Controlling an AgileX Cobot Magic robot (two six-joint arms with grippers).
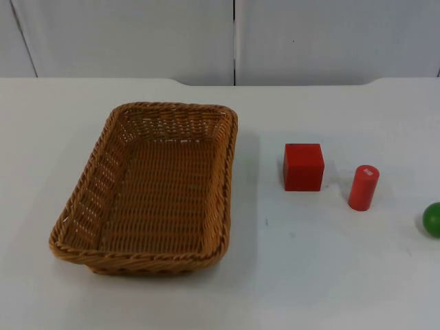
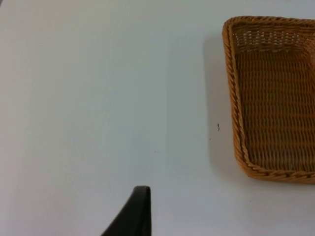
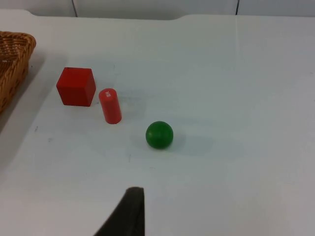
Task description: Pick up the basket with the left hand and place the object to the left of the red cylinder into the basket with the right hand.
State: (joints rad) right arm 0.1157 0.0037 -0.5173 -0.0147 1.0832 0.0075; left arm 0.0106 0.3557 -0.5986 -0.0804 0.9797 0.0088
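An empty woven wicker basket lies on the left half of the white table. A red cube sits just left of an upright red cylinder on the right half. My left gripper hangs over bare table beside the basket, well apart from its rim. My right gripper hangs back from the cube and the cylinder, with the basket's corner beyond them. Both arms wait outside the top view.
A green ball rests at the top view's right edge, right of the cylinder, and it is the thing closest to the right gripper. The grey partition wall closes the far side. White table stretches between basket and cube.
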